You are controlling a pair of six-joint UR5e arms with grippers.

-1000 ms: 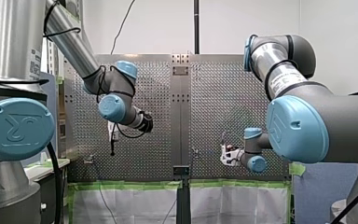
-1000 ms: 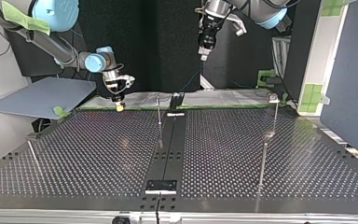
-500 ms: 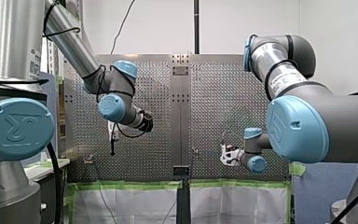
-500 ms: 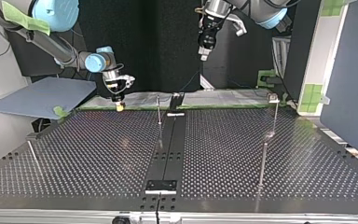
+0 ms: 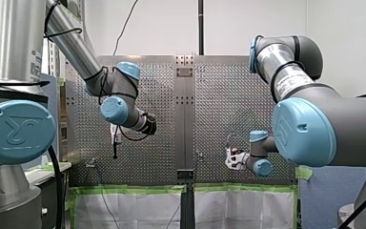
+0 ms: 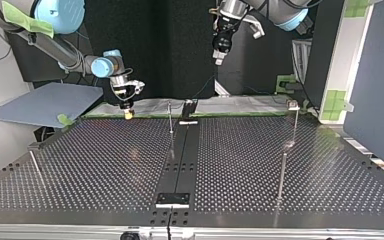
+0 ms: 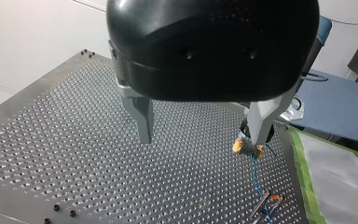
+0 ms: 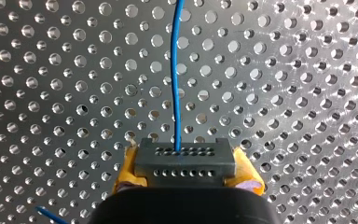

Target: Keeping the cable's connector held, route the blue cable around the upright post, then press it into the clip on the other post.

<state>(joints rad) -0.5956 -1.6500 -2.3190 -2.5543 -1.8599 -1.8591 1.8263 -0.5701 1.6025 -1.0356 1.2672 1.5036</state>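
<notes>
Nothing has shifted in the last second. Blue joint cap [image 5: 16,131] bears a UR mark. Top view, left to right: right hand [image 6: 127,112] clenched on connector [image 8: 184,161] at far edge of desk [image 6: 105,165]; post [image 6: 170,119]; left hand [image 6: 219,54] high, released; second post [image 6: 295,122]. Only wrist views show cable [image 8: 177,84] leaving the connector.

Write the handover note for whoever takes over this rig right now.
Left gripper: open, empty, raised above the table.
Right gripper: shut on the connector, low at the table's far edge in the top view.
Blue cable runs out from the connector over the table.
Done: connector grasped.
To do: route the cable around the upright post, then press it into the clip-topped post. Neither looks started.
</notes>
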